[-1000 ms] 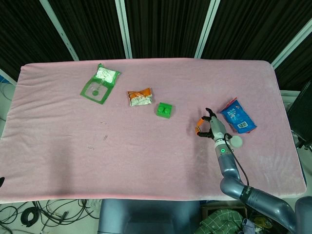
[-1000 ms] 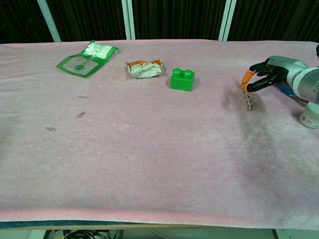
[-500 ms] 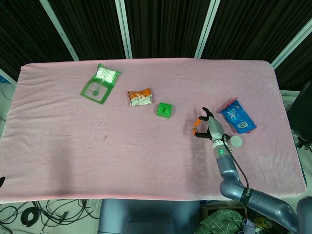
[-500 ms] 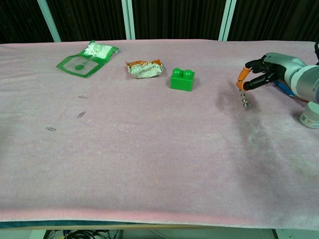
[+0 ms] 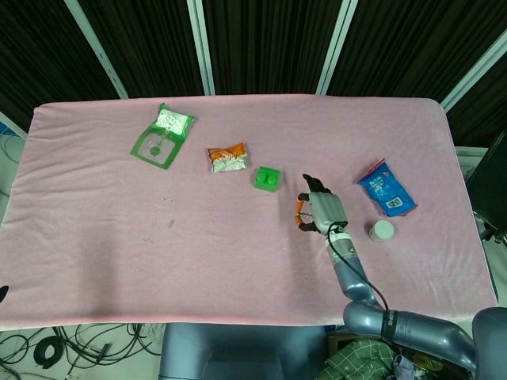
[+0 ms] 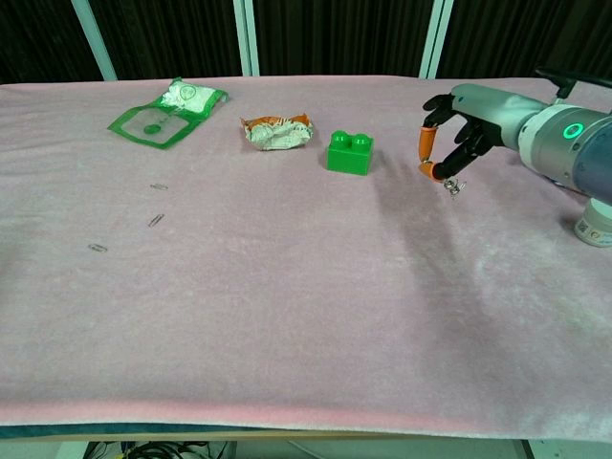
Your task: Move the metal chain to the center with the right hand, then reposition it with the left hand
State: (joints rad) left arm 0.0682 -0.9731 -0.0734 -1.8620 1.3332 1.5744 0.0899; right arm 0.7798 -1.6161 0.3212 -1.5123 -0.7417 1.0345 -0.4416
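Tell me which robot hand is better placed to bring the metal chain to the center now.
The right robot hand. It already holds the metal chain, which hangs from its fingers above the pink table, just right of the green block. Only a fingertip of the left robot hand shows, at the left edge of the head view.

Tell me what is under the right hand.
A short bit of metal chain dangles from the right hand, with bare pink tablecloth below. How much chain is bunched inside the fingers is hidden.

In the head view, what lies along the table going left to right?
Green packet → orange wrapper → green block → right hand holding the chain → white cap → blue packet, partly overlapping the cap's span.
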